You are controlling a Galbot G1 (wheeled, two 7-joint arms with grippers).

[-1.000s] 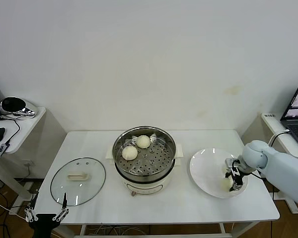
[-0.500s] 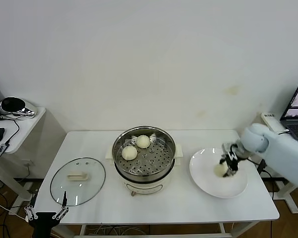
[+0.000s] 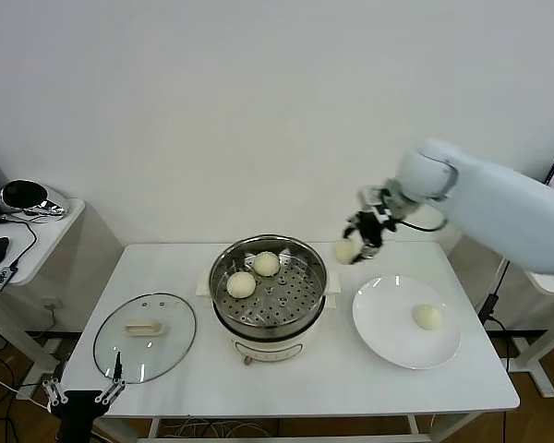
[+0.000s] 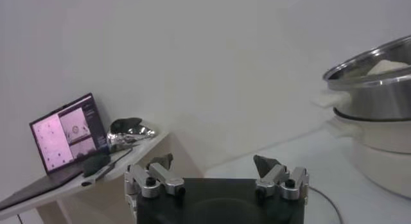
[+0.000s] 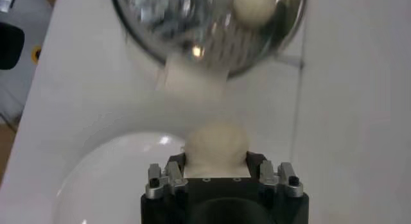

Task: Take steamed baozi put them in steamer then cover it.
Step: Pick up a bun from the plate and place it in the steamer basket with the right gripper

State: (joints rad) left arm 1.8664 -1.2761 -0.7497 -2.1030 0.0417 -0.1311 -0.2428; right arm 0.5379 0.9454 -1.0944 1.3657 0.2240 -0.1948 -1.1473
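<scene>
Head view: right claw (image 3: 355,245) clamped on a round cream-white dough bun (image 3: 346,249) above the counter between the shiny steel steamer (image 3: 269,281) and flat white plate (image 3: 406,322); left wrist view: left claw (image 4: 215,169) parted, idle; right wrist view: bun (image 5: 216,142) between jaws.

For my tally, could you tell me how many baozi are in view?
4: two in the steamer at and, one on the plate at, one held by the right gripper at.
</scene>
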